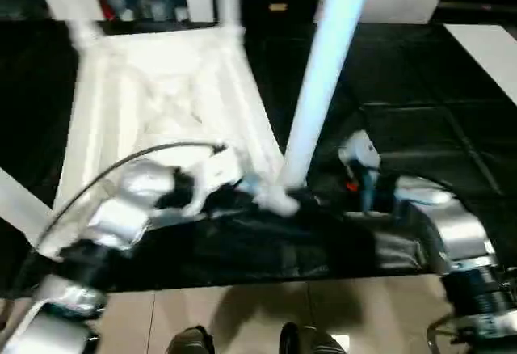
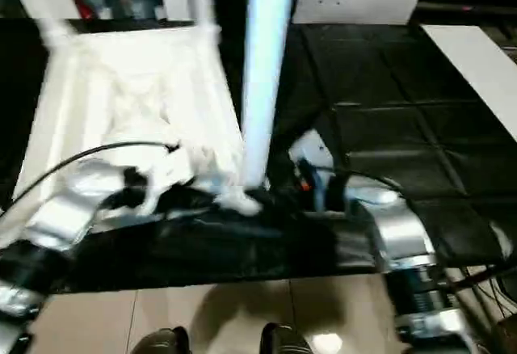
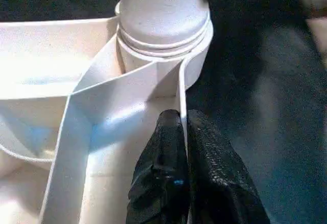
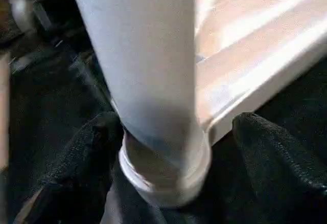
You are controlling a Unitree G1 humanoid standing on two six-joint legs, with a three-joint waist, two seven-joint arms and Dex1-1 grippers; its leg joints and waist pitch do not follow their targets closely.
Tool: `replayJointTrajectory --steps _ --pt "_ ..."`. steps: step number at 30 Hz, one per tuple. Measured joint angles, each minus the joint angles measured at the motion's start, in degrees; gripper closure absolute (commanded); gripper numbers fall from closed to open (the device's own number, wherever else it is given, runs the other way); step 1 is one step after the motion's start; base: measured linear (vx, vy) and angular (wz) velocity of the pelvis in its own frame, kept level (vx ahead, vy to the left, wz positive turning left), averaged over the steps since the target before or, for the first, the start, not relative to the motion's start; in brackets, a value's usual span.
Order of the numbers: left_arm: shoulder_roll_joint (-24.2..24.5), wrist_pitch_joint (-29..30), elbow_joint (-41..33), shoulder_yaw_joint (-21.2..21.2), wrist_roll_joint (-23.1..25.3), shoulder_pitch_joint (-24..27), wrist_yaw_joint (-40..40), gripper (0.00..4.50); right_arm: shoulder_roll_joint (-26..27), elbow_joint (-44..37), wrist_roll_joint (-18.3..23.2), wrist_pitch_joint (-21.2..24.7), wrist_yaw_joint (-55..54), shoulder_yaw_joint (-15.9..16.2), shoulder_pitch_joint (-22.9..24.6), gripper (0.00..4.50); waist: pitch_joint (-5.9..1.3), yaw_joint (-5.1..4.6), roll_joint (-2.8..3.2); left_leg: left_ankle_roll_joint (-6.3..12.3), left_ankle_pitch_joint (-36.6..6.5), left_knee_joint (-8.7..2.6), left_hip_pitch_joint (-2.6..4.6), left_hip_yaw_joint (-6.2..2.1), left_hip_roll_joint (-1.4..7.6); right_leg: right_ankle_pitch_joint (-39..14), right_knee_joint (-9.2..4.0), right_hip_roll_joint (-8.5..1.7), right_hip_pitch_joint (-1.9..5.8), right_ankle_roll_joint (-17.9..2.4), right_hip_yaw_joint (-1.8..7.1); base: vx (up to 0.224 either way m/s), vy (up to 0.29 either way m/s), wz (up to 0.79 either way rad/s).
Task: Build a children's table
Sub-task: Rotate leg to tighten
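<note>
Two grippers on the near-right corner of the upturned table top (image 1: 161, 87), which lies ribs-up on the black mat (image 1: 420, 71). Left gripper (image 3: 181, 132) is pinched tight on the thin upright rim wall just beside the corner socket (image 3: 196, 65), one finger (image 3: 161, 173) inside the rim and the other outside, no gap showing. Right gripper (image 4: 173, 147) straddles the base of the leg (image 1: 323, 79) standing in that socket; its fingers (image 4: 271, 157) sit wide on both sides of the leg. The near-side pad looks to be touching the collar, the far one stands off, so this is a loose cradle and I can't call it a firm grip. Other legs are already up at the far corners, blurred. Handling read: hollow moulded plastic, so light and fairly stiff, but the rim wall is thin and will flex if levered. It's fine as an anchor against rotation, not for lifting. The leg is smooth, round and tapered, so slippery; a hold high on the shaft would slide and give a long lever that could cock it in the socket. Best purchase is low, right above the ribbed collar (image 3: 163, 42), where it's thickest and closest to the joint. A seam line still shows at the collar, so I'd judge it not fully seated. Person's shoes (image 1: 194, 339) at the near edge.
</note>
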Motion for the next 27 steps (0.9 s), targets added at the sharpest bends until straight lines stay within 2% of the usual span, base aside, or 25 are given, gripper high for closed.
replayJointTrajectory --steps 7,13,18,27 --pt "4.2 -6.68 2.07 -1.72 -2.03 -0.04 -9.11 4.5 -3.92 3.22 2.96 -4.22 14.63 2.73 -2.52 0.76 0.0 0.82 -0.02 0.19 0.01 0.16 -0.07 0.02 0.01 0.04 0.03 -0.03 0.0 -0.07 -0.02 0.0 0.0 0.0" --pt "4.52 -9.2 2.93 -3.0 -1.95 -0.81 -12.4 4.5 -3.86 4.99 3.24 -4.43 19.95 5.27 -3.82 1.39 0.01 1.43 -0.04 0.18 0.01 0.21 -0.09 0.02 0.01 0.04 0.03 -0.04 0.0 -0.07 -0.01 0.0 0.0 0.0" --pt "4.27 -10.57 3.31 -4.06 -1.84 -1.4 -12.92 4.5 -2.7 5.74 3.57 -4.51 22.01 6.51 -5.02 1.7 0.01 2.1 -0.05 0.19 0.01 0.2 -0.09 0.03 0.01 0.04 0.04 -0.03 -0.01 -0.07 -0.01 0.0 0.0 0.0" --pt "3.77 -11.77 4.53 -4.3 -1.79 -1.95 -13.49 4.5 -0.75 8.16 3.38 -6.39 22.32 7.69 -5.96 2.44 0.0 2.28 -0.06 0.21 -0.01 0.21 -0.1 0.03 0.01 0.04 0.03 -0.05 0.0 -0.06 -0.02 0.0 0.0 0.0"
